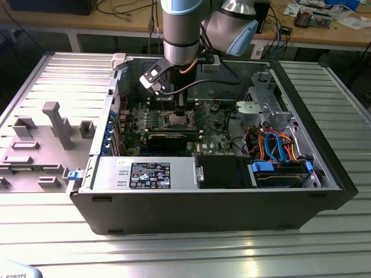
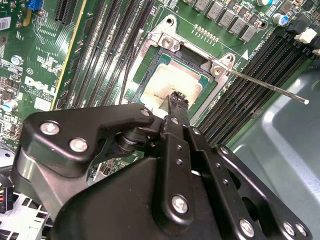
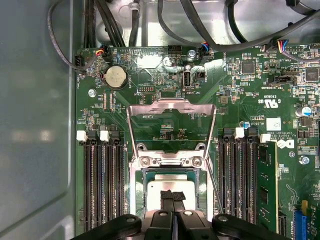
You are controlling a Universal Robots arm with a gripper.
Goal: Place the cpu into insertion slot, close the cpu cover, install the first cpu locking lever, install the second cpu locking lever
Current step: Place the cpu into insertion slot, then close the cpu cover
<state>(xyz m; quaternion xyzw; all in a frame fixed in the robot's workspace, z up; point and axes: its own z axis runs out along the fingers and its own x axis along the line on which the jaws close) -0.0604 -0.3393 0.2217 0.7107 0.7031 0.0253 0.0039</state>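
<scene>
The cpu (image 3: 172, 184) lies flat in the insertion slot (image 3: 141, 186) on the green board, its silver top (image 2: 170, 80) showing in both wrist views. The cpu cover (image 3: 172, 106) is swung open, its frame tilted back beyond the slot. A thin locking lever (image 2: 265, 87) sticks out free from one corner of the slot, and a lever rod (image 3: 215, 192) runs beside it. My gripper (image 3: 172, 197) hangs right over the cpu with its black fingers pressed together and nothing between them. In the exterior view the gripper (image 1: 175, 110) reaches down into the open computer case over the slot (image 1: 177, 120).
Long black memory slots (image 3: 102, 185) flank the socket on both sides. Cables (image 3: 120, 20) run along the case wall beyond the board. A graphics card (image 1: 168, 139), drive cage (image 1: 261, 107) and power supply (image 1: 145, 174) fill the case around the board.
</scene>
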